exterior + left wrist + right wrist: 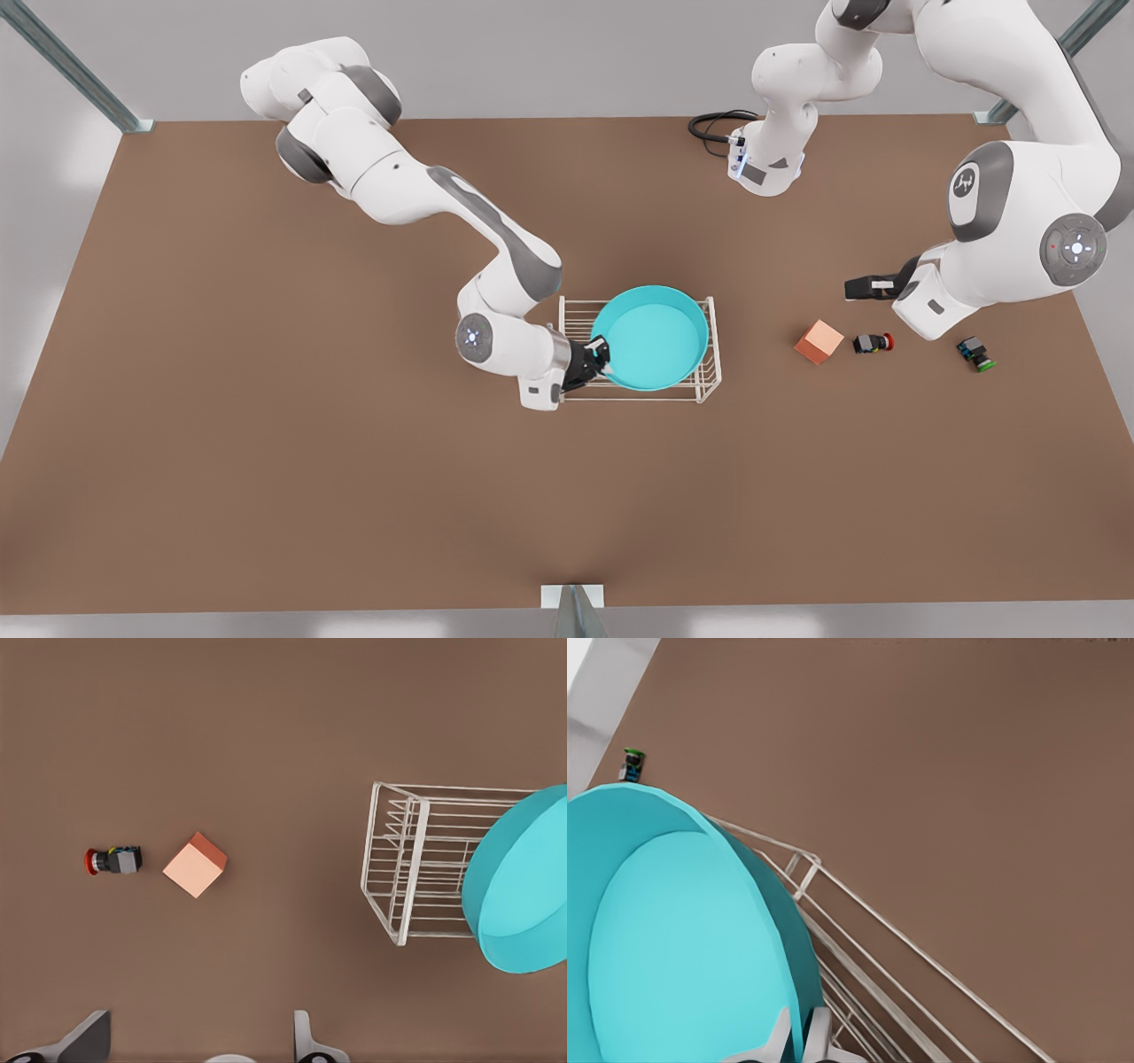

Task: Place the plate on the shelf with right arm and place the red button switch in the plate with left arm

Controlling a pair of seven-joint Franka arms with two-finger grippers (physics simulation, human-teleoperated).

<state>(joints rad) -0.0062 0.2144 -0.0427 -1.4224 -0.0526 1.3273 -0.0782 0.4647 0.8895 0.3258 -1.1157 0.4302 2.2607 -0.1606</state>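
Note:
The turquoise plate (651,337) (673,939) (523,895) rests on top of the white wire shelf (709,372) (399,868) (859,912) at mid-table. My right gripper (601,350) (799,1036), on the arm at the front view's left, is shut on the plate's rim, one finger on each side of it. The red button switch (873,343) (111,860) lies on its side on the table at the front view's right. My left gripper (855,289) (197,1050) hovers open a little behind the switch, holding nothing.
An orange-pink cube (819,342) (195,865) sits between the red switch and the shelf. A black switch with a green cap (976,353) (633,764) lies farther to the front view's right. A black cable loop (713,124) lies at the table's far edge.

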